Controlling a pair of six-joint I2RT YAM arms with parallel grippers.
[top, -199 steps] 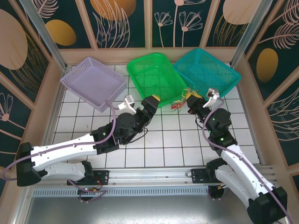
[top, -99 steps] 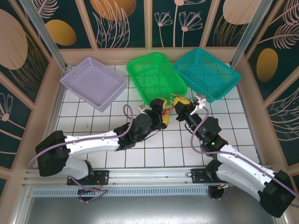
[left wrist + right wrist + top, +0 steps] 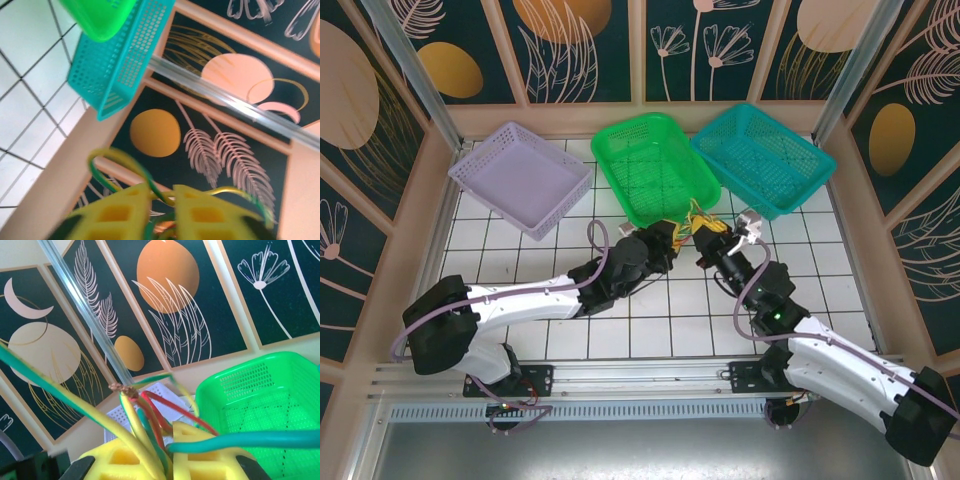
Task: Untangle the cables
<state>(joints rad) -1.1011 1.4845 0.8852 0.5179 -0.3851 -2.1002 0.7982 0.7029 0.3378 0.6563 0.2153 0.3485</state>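
Both my left gripper [image 3: 667,243] and right gripper [image 3: 707,250] were clamped on the cables [image 3: 705,220], held close together; the bundle was a tangle, no wire separated yet.

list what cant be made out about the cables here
Top view: the cables are too small to trace their crossings.
Left wrist: blurred; the left gripper is cut off by the bottom edge, hiding its pinch.
Right wrist: the right gripper hides its pinch; cables run off both side edges.
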